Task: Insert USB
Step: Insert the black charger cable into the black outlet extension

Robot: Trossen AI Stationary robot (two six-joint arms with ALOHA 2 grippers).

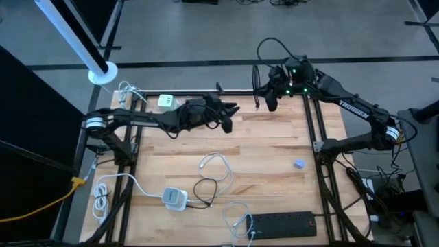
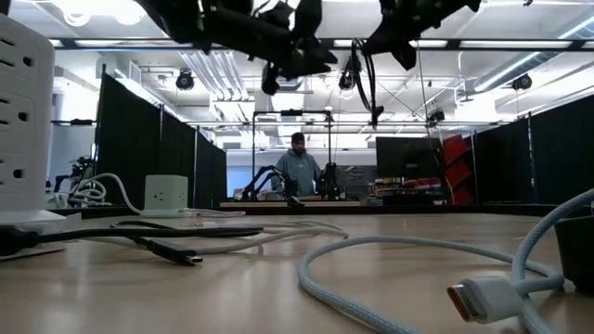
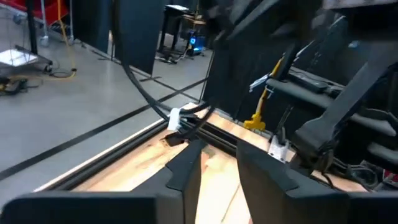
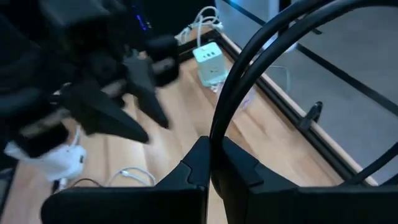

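Black cable (image 4: 249,74) between right jaws.

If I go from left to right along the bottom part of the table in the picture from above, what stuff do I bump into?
Coiled white cable → white charger box → black cable loop → small white cable loop → black power strip.

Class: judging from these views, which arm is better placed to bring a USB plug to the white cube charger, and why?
Probably the right: its gripper is shut on a black cable. The left gripper is open and empty, though nearer the white cube charger.
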